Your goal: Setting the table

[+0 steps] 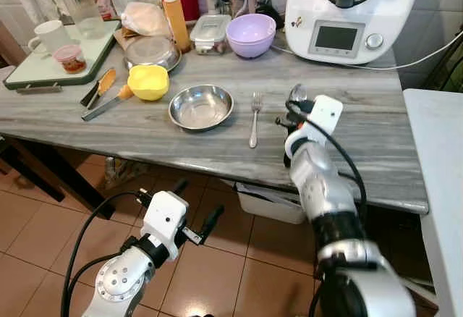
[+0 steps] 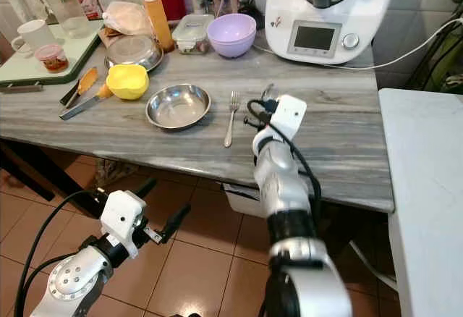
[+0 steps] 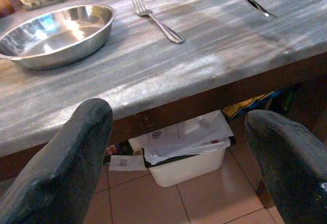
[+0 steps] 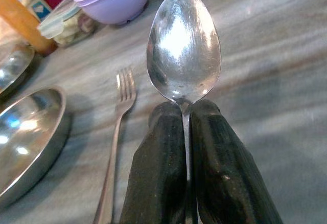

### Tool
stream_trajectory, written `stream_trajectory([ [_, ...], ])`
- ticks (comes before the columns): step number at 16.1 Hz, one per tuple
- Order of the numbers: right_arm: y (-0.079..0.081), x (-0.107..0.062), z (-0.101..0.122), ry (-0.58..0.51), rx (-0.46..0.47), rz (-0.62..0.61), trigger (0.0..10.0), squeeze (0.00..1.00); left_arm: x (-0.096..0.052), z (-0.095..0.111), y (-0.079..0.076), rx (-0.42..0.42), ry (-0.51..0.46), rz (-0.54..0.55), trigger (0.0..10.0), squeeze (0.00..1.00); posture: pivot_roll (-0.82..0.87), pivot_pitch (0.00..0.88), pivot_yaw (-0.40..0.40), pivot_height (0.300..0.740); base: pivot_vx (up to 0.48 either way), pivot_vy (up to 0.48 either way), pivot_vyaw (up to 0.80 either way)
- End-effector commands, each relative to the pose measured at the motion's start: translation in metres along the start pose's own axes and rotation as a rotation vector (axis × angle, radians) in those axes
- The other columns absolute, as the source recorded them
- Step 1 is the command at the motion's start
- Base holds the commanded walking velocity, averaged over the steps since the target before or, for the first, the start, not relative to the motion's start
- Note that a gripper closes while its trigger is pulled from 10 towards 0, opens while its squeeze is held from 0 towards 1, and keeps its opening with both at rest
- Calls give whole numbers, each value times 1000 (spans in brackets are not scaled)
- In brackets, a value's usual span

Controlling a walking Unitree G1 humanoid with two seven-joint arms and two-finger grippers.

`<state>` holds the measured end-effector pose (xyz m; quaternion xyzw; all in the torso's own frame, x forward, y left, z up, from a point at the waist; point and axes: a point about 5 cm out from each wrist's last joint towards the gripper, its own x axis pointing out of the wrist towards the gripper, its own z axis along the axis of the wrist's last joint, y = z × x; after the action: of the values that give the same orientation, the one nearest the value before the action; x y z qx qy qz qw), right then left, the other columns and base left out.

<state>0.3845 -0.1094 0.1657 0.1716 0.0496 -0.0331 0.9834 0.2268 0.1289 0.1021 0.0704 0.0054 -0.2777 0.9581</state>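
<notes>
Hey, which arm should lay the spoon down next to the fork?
Right, probably. The right gripper is shut on the spoon above the table, beside the fork. The left gripper is open and holds nothing, out in front of the table edge.

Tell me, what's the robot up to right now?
Right gripper shut on spoon, over the table right of the fork. Left gripper open, off the table's near edge, at about table-top height. Steel plate left of fork. Nothing in the way.
</notes>
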Motion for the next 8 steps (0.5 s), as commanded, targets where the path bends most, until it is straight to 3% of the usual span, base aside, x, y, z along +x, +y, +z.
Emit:
stream_trajectory([
  [1,5,3,6,-19,7,3,10000,0,-4,0,1,3,10,-1,10000,0,-106,151,113,740,0,0,0],
  [8,6,17,3,51,9,-40,10000,0,-6,0,1,3,22,-6,10000,0,-93,160,113,740,0,0,0],
])
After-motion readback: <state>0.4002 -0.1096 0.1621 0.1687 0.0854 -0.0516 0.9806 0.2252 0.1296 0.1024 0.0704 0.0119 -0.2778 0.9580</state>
